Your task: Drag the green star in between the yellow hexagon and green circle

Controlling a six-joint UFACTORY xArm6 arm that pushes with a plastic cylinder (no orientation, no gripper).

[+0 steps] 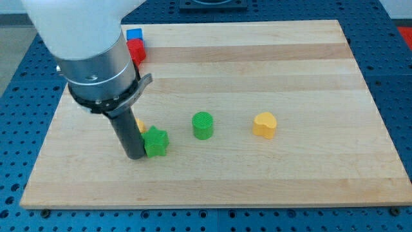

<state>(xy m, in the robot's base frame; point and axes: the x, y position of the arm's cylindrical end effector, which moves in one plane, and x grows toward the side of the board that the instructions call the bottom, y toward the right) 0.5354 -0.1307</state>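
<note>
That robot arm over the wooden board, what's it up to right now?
The arm's rod is pushing blocks around. My tip sits against the left side of the green star. A yellow block peeks out just behind the rod, mostly hidden. The green circle stands to the star's right, with a yellow heart further right. A red block and a blue block sit at the top left.

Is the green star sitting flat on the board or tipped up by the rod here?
Flat. The green star shows its full top face and rests level on the board, with my tip touching its left side.
</note>
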